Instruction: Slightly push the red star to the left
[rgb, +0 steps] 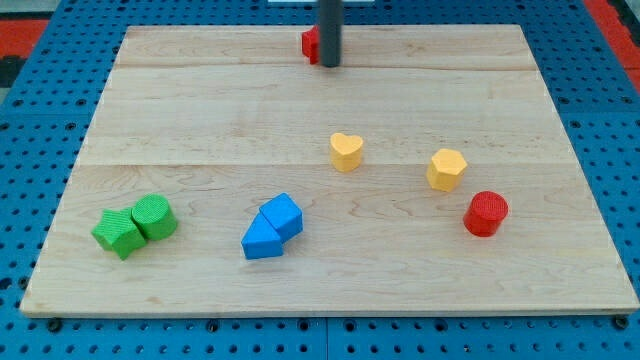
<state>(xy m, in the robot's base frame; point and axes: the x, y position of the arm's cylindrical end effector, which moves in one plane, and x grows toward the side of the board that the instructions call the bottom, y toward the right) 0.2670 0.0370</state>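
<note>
My tip (329, 64) is standing at the view's top of the bench (200, 110), touching the right side of the red star (310, 44) — most of that block is hiding behind the rod. There being no gripper, nothing is pinching it. Well below the star are sitting the yellow heart (346, 152), yellow hexagon (446, 169), red cylinder (486, 213), two touching blue blocks (272, 228) — and, lower left, a green star (118, 232) against a green cylinder (153, 216)

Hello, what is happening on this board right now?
My tip is at the view's top edge of the wooden board, right against the red star, which shows only partly behind the rod. The aim is to nudge the star slightly left. The other blocks lie lower on the board, away from my tip.
</note>
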